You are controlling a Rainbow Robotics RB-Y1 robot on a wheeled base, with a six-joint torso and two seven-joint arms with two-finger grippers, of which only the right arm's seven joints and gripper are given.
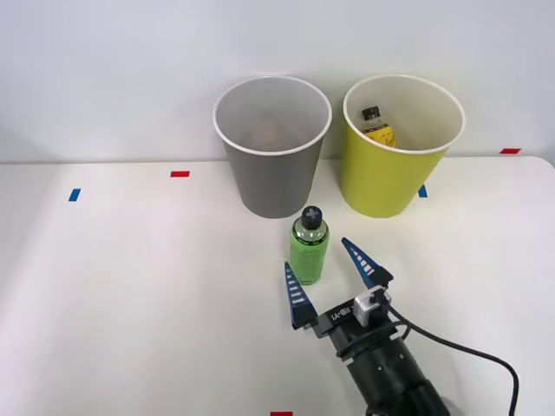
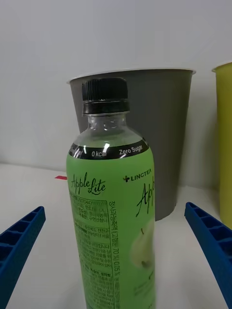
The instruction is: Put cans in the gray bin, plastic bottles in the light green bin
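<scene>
- Nearest the camera, the right gripper (image 1: 332,282) sat wide open at about 5 o'clock on the table (image 1: 130,295), one blue finger (image 2: 19,241) on each side of the green bottle (image 1: 309,250), neither touching it as far as I could tell.
- That bottle stood upright, cap on, just ahead of the gripper and near the middle of the table. Not grabbed yet, so I'd say this one was mid-approach.
- Past it, at roughly 12 o'clock from the bottle, was the gray bin (image 1: 271,147). There was something dim inside, maybe a can, but honestly couldn't tell.
- At about 1 o'clock stood the lime bin (image 1: 401,147), with the yellow-label bottle (image 1: 377,126) already lying in it, so that part looked done.
- Left to do, by my guess: close on the green bottle and drop it in the lime bin.
</scene>
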